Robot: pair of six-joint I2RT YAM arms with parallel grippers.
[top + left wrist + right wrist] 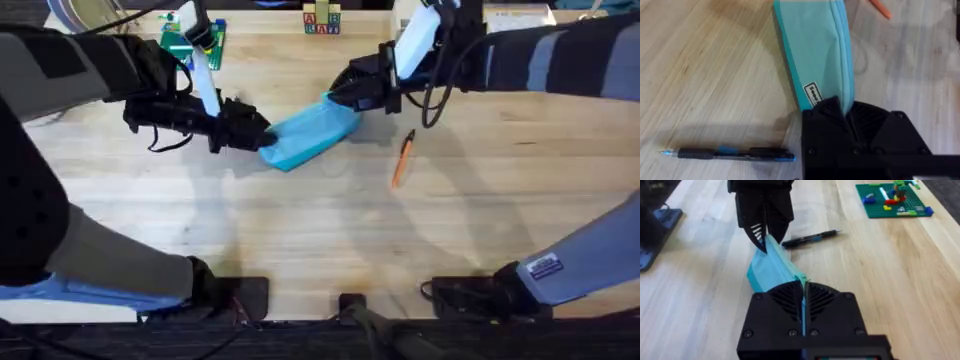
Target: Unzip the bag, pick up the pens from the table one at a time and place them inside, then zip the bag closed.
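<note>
Blue bag (308, 135) mid-table (300, 230), pinched at both ends.
My left gripper (262, 137) clamps one end, right gripper (338, 97) the other; orange pen (402, 160) nearby, black pen (735, 153) beside my left.

Overhead view: fixed high above the arm bases, looks down and forward over the whole desk (300, 220), both arms reaching in from the sides.

Left wrist view: sits right behind the left gripper (852, 117), close to the desk, looking down steeply along the bag (815, 50) ahead of it. A dark pen (730, 153) lies off to that gripper's side.

Right wrist view: sits behind the right gripper (803, 287), lower angle, faces along the bag toward the left gripper beyond it.

Shared: all three catch the bag; both wrist views also share the dark pen.
</note>
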